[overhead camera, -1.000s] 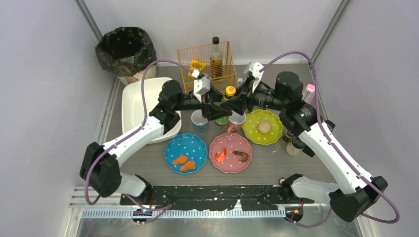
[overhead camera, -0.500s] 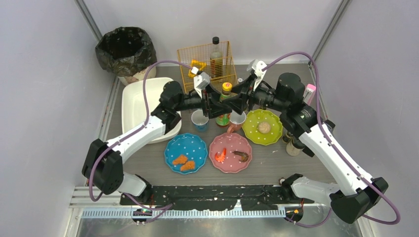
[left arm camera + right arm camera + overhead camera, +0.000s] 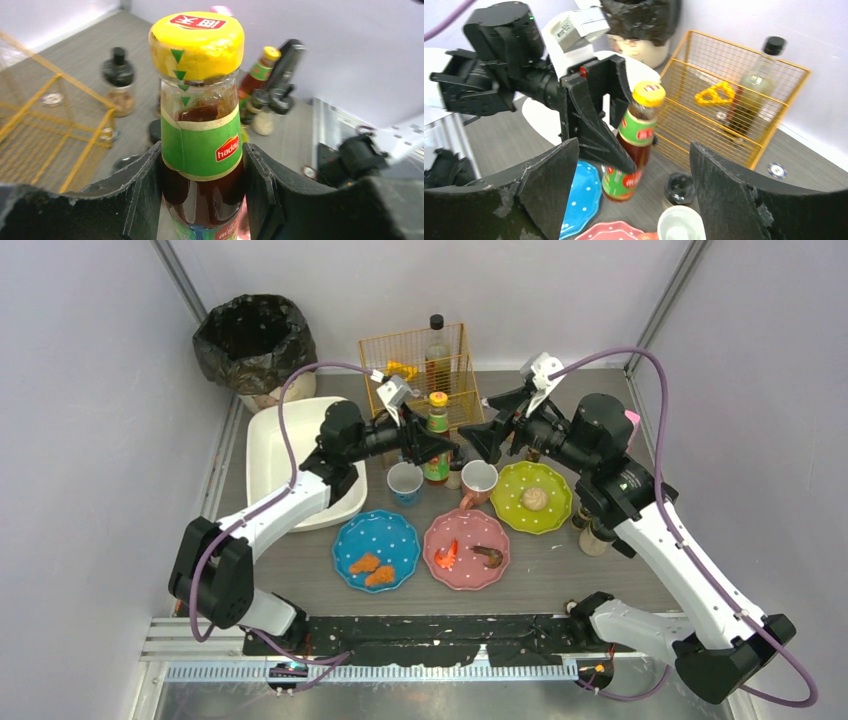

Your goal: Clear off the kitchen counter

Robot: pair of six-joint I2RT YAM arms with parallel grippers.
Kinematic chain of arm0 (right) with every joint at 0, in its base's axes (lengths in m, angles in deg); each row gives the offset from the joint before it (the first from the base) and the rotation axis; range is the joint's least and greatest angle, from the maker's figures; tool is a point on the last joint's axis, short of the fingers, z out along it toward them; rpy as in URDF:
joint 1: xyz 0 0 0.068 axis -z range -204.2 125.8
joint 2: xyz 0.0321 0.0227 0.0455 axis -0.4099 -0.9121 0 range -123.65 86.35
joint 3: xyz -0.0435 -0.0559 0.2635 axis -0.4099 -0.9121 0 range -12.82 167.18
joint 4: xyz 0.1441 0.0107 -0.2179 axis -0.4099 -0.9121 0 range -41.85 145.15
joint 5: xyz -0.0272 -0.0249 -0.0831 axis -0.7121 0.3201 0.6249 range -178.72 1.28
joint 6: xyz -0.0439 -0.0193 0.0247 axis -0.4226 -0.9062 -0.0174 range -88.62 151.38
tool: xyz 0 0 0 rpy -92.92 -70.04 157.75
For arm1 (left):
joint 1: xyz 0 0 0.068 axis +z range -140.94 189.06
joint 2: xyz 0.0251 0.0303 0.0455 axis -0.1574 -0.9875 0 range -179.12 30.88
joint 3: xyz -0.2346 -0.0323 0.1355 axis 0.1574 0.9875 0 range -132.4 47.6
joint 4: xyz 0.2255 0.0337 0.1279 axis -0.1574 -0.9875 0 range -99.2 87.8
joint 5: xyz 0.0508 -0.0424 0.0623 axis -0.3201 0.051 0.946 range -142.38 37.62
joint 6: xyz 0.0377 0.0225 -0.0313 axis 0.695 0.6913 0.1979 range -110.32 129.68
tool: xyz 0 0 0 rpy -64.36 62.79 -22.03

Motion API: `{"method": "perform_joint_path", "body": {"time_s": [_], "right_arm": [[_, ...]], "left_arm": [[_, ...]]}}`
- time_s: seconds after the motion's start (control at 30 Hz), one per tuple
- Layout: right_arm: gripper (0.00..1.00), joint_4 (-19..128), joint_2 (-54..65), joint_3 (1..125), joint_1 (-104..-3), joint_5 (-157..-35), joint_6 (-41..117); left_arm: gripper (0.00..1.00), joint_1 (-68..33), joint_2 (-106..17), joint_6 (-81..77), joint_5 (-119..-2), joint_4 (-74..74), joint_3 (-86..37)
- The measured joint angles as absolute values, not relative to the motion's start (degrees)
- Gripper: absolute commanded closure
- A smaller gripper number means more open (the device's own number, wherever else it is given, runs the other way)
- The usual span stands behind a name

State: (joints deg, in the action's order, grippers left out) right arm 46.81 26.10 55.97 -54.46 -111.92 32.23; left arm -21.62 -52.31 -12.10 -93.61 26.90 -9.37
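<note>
My left gripper [image 3: 432, 445] is shut on a sauce bottle [image 3: 436, 435] with a yellow cap, green label and dark sauce. It holds the bottle slightly tilted over the grey kitchen counter [image 3: 560, 575], in front of the yellow wire basket [image 3: 415, 360]. In the left wrist view both fingers [image 3: 142, 195] press the sides of the bottle [image 3: 202, 145]. My right gripper [image 3: 492, 435] is open and empty, just right of the bottle. In its wrist view the bottle [image 3: 636, 142] and the left gripper [image 3: 591, 117] show between its spread jaws.
The basket holds an oil bottle [image 3: 436, 345] and a yellow item [image 3: 400, 371]. Also here: a trash bin [image 3: 255, 340], white tub [image 3: 285, 455], blue cup [image 3: 405, 482], mug [image 3: 479, 480], small black jar [image 3: 680, 187], blue [image 3: 376, 548], pink [image 3: 466, 548] and green [image 3: 531, 497] plates with food, and grinders [image 3: 595, 535].
Both grippers were together at the bottle. Now my right gripper has drawn back to the right, open, and my left gripper has carried the bottle back toward the basket.
</note>
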Motion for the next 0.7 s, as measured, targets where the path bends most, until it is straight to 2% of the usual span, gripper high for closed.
{"method": "perform_joint_path", "body": {"time_s": [0.2,0.33,0.5,0.7], "right_arm": [[0.07,45.8,29.9,54.0,-54.5,-100.8,31.4],[0.02,45.6,34.1,50.9,-54.5,-93.8,30.3],[0.0,45.0,38.3,47.5,-53.7,-86.2,29.3],[0.0,44.5,41.5,44.2,-52.5,-80.7,28.9]], "left_arm": [[1.0,-18.3,-52.4,-3.1,-80.6,16.7,-14.3],[1.0,-16.8,-55.2,4.2,-70.2,12.6,-23.6],[1.0,-14.9,-64.0,10.5,-61.4,14.0,-38.4],[1.0,-13.2,-79.6,13.2,-56.4,15.7,-56.1]]}}
